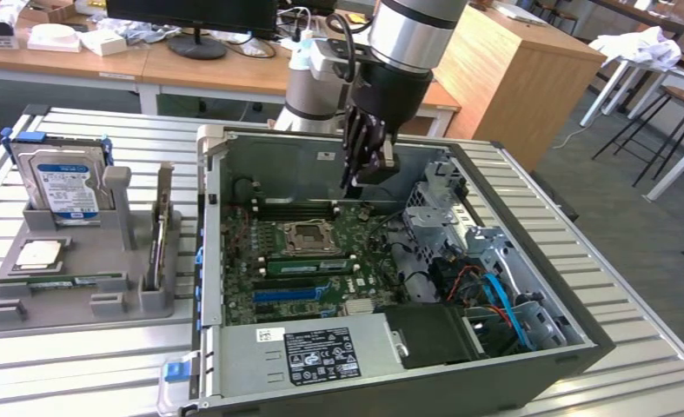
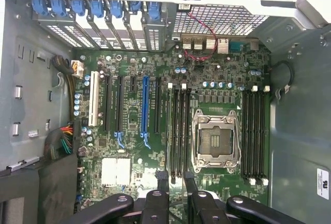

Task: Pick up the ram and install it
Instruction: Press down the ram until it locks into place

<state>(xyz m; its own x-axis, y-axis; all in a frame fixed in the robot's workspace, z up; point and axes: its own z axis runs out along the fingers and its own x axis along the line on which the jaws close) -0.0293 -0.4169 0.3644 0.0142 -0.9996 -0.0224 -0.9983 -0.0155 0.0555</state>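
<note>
One gripper [image 1: 362, 184] is hovering over the open case [image 1: 283, 165], its two fingers standing apart and gripping nothing. One ram [image 1: 69, 281] is lying in one tray [image 1: 5, 313] off the case's side, at the exterior view's left.

On the tabletop [image 1: 75, 365] the case [image 1: 283, 169] sits with the holder [image 1: 133, 304] at its 9 o'clock. In the holder, the drive [image 1: 66, 187] stands at 12 o'clock and the ram [image 1: 157, 239] lies along 6 o'clock. The fingers [image 1: 362, 161] hang over the board [image 1: 243, 254] inside the case.
</note>
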